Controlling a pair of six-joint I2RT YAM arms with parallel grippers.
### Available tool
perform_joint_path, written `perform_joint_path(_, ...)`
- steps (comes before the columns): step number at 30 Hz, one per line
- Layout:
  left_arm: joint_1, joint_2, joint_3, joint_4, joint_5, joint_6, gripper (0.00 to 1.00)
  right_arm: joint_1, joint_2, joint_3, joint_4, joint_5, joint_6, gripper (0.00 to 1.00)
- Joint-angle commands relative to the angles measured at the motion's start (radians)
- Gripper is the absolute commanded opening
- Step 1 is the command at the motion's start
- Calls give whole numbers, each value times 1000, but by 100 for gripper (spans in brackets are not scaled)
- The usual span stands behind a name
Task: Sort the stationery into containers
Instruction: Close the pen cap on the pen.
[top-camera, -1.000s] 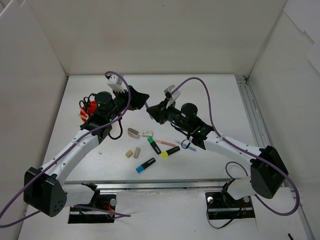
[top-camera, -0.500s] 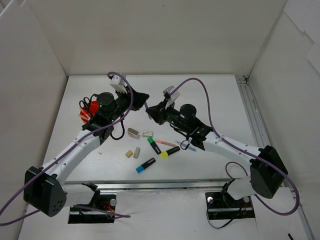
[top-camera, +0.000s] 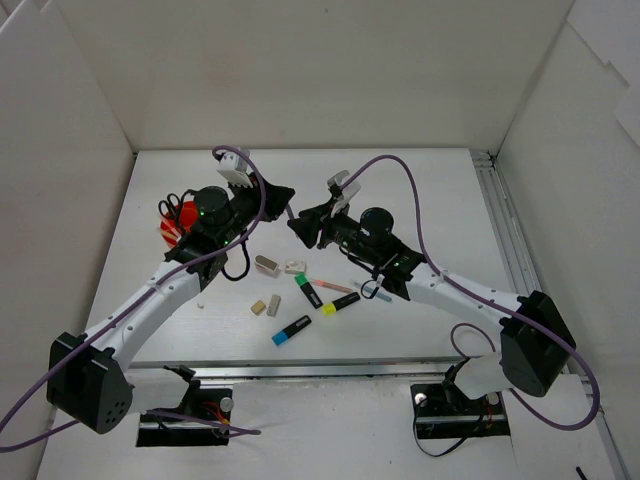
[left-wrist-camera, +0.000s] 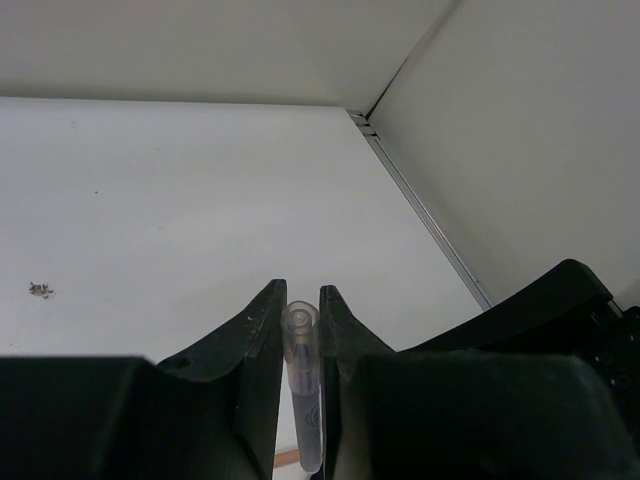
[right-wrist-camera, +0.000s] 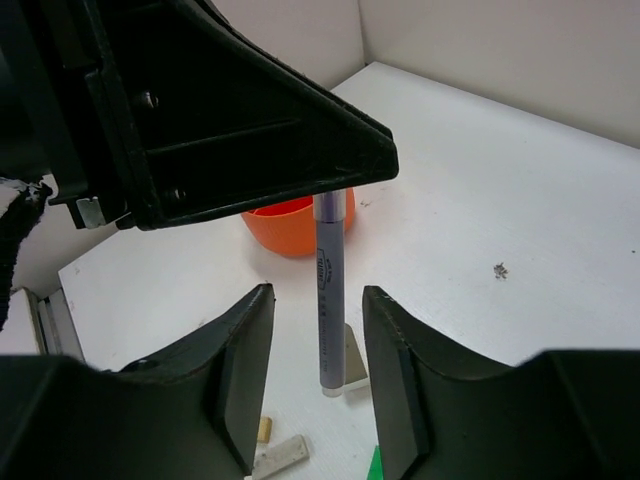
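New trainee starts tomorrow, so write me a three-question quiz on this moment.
1. True or false: the left arm's fingers are clamped on the pale purple pen.
2. The right arm's fingers are: A) shut on the pen; B) open, one on each side of the pen; C) holding scissors.
3. Fill in: the round desk holder is ___ in colour.
Key: 1 true; 2 B; 3 orange-red.

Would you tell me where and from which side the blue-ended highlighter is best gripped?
Probably mid-barrel on the blue-ended highlighter, coming straight down from above and closing across its narrow width: it lies flat and diagonal on the table, apart from its neighbours.
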Motion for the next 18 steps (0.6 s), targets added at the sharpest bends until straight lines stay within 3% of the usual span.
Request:
perform_joint_path(1, -7, -37, 20, 70, -36, -2, 0, 3, -8, 53, 106, -28, -3, 40)
perform_joint_path(5, -7, -45, 20, 71, -42, -3, 0, 3, 5, 45, 105, -48, -6, 49)
perform_joint_path(13, -16, -71, 13, 77, -37, -6, 0, 2, 60, 65, 105, -47, -17, 50)
perform_joint_path(16, -16, -74, 13, 77, -36, -8, 0, 3, 74, 71, 106, -44, -19, 25)
perform_joint_path(17, -16, -75, 13, 77, -34, -6, 0, 5, 74, 74, 106, -47, -28, 11)
perform_joint_path(18, -16, -72, 13, 77, -31, -6, 0, 3, 74, 76, 106, -44, -31, 5)
